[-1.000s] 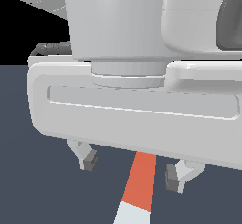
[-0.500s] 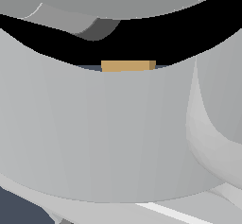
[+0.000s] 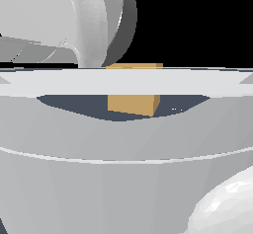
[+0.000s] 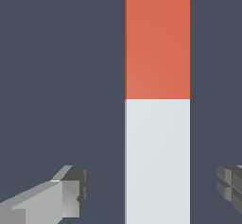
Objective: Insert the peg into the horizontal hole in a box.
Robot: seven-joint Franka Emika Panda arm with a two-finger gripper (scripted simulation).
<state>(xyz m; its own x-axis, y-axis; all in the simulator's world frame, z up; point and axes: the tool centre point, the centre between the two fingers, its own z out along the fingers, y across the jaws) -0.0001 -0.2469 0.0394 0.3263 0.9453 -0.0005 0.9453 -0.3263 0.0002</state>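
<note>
I am hanging over a dark slate floor (image 4: 56, 76), my claw (image 4: 153, 190) spread wide, fingers (image 4: 71, 194) clear of the peg (image 4: 157, 100) lying between them (orange half, white half). My arm is now uncovering more of the box (image 3: 132, 103) than before.

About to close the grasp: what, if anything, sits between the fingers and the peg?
Nothing visible. In the wrist view the fingers stand apart on either side of the peg, with only bare dark floor in the gaps.
</note>
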